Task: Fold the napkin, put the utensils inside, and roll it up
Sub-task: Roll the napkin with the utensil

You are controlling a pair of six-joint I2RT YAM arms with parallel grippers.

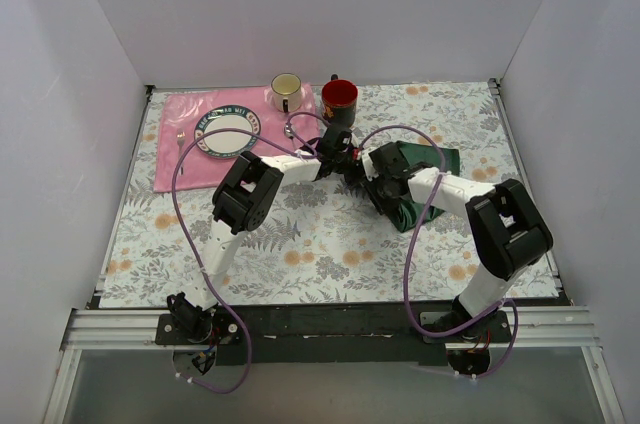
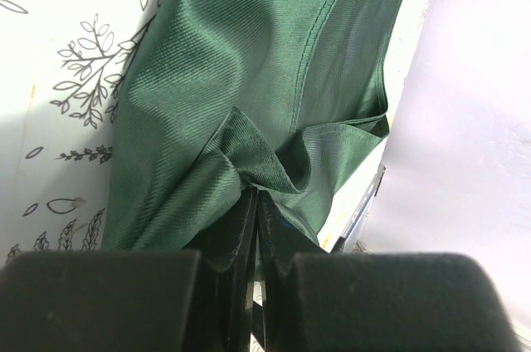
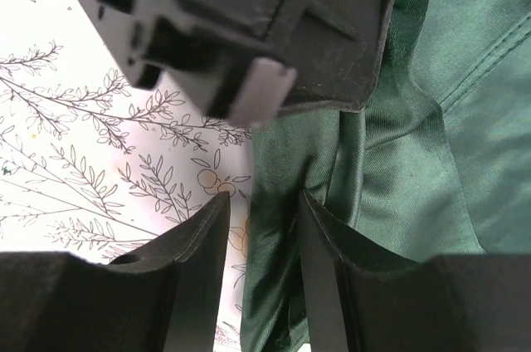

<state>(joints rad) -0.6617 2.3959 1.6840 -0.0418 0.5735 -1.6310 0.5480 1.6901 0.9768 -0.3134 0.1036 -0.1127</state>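
- The napkin [image 1: 445,162] lay bunched on the floral tablecloth [image 1: 320,244], right of the table's middle and well back from the near edge.
- The left gripper [image 2: 253,196] was pinched tight on a raised fold of the napkin, with the cloth draping away from its tips.
- The right gripper [image 3: 264,215] had its fingers apart, and an edge of the napkin lay unclamped in the gap.
- Both grippers sat just beside each other at the napkin's left side.
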